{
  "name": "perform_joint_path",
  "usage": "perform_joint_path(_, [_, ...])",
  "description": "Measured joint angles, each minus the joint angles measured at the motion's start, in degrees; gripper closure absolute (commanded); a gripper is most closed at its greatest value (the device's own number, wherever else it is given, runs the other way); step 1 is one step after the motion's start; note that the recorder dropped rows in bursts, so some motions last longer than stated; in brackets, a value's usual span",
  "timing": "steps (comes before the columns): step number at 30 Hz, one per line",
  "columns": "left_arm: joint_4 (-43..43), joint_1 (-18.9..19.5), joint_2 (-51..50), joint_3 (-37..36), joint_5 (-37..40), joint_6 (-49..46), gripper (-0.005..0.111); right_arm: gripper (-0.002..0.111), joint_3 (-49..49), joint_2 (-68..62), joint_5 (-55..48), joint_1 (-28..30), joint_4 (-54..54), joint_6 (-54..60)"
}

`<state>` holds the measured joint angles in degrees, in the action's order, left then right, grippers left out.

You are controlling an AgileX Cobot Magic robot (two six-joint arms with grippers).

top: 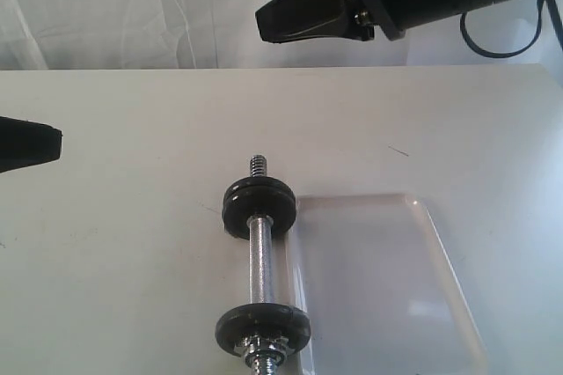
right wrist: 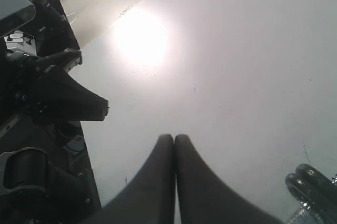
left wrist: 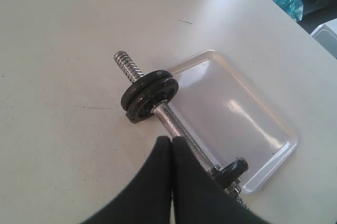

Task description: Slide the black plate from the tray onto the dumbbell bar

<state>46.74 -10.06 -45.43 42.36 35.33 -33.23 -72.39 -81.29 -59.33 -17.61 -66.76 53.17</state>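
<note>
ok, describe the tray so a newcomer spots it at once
On the white table, find the chrome bar with black discs. The tray lies flat beside it, to its right in the exterior view. It is the only clear, glossy rectangle there; its neighbours are black or chrome.

Glossy clear plastic tray point(top: 387, 287) — chrome, knurled dumbbell bar point(top: 260, 261)

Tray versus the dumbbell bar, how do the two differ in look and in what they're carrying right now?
The tray is a clear, glossy, flat rectangle; the dumbbell bar is a chrome rod with threaded ends. The tray lies bare, with nothing on it; the dumbbell bar carries black discs near both ends. Shared: both rest on the white table, side by side, long sides parallel.
</note>
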Motion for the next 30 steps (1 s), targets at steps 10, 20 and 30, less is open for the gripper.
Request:
perform_joint_path(10, [-1.75,2.43,10.90,-0.28,-1.08,0.00,0.107,0.108,0.00,0.00,0.24,0.00,0.00,-0.16])
perform_joint_path(20, [-1.09,4.00,36.14,-7.03,-7.60,0.00,0.107,0.108,0.00,0.00,0.48,0.00,0.00,-0.19])
perform_joint_path(30, [9.58,4.00,43.61,-19.62,-18.10,0.12,0.107,0.108,0.00,0.00,0.48,0.00,0.00,-0.28])
